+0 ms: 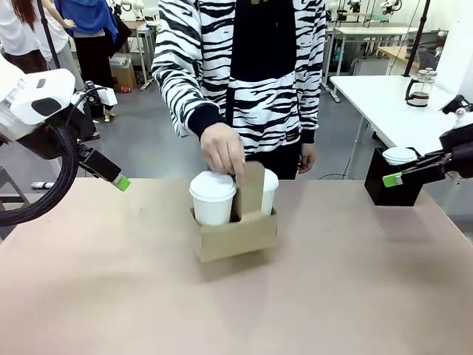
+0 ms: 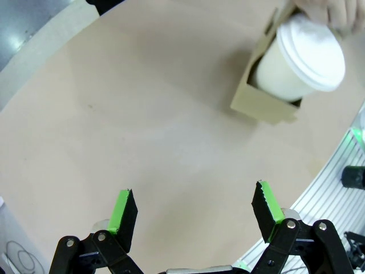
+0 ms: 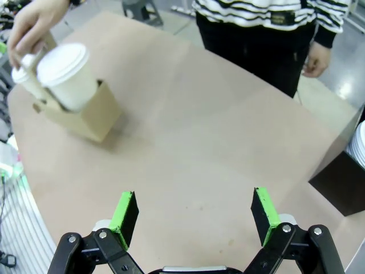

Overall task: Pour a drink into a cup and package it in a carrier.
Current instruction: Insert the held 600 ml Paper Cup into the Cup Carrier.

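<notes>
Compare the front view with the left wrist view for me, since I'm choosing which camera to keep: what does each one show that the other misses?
Front view alone: a second white lidded paper cup behind the carrier's handle tab, a glass carafe of dark liquid on a far white table, a black box holding white lids, the person's striped top, and the right gripper.

Left wrist view alone: both green pads of the open left gripper, spread above bare table.

Shared: the brown cardboard cup carrier, the near white lidded paper cup, the person's hand at it.
</notes>
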